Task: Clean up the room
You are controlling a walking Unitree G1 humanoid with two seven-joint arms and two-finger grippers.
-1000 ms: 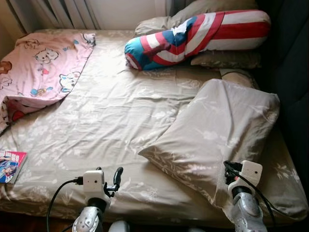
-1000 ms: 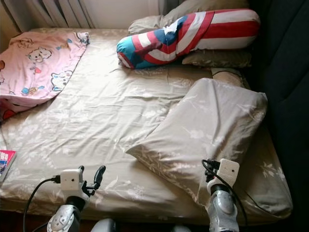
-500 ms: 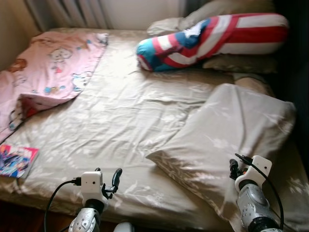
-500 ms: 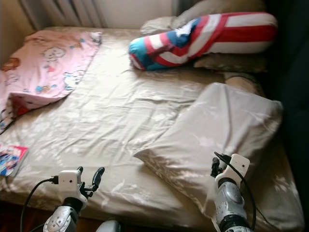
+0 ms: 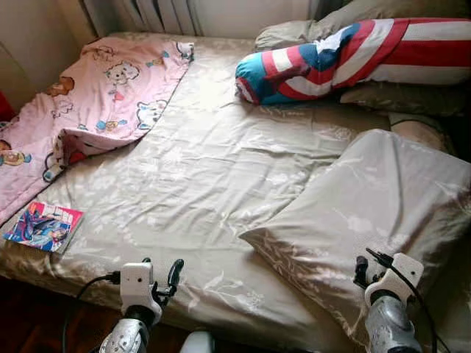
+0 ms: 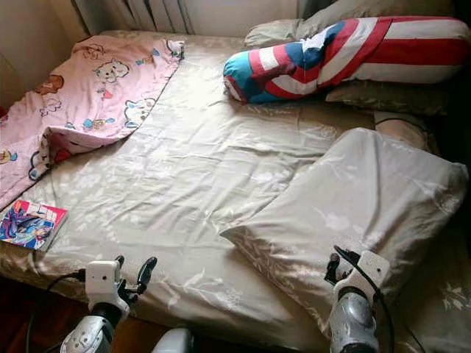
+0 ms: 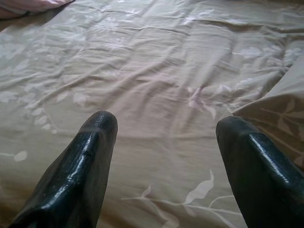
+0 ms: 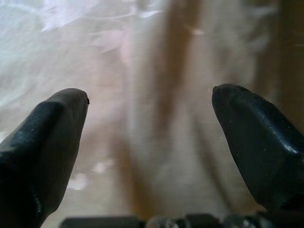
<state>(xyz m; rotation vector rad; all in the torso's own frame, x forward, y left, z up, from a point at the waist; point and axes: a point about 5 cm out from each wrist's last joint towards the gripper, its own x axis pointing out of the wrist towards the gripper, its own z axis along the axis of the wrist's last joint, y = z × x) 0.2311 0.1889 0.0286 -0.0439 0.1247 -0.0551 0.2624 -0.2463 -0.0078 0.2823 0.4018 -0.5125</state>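
Right gripper (image 8: 149, 142) spread wide, empty, just above the beige pillow (image 5: 368, 213) lying askew on the bed (image 5: 199, 184). Left gripper (image 7: 164, 156) also apart, empty, over bare sheet near the bed edge. Farther left: comic book (image 5: 43, 226), rumpled pink cartoon blanket (image 5: 96, 95). Ahead: striped bolster (image 5: 346, 51). Tidying looks barely begun; nothing grasped.

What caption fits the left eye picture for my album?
Robot faces a bed with a big pillow, striped bolster, pink blanket and comic book, both grippers low, jaws open.
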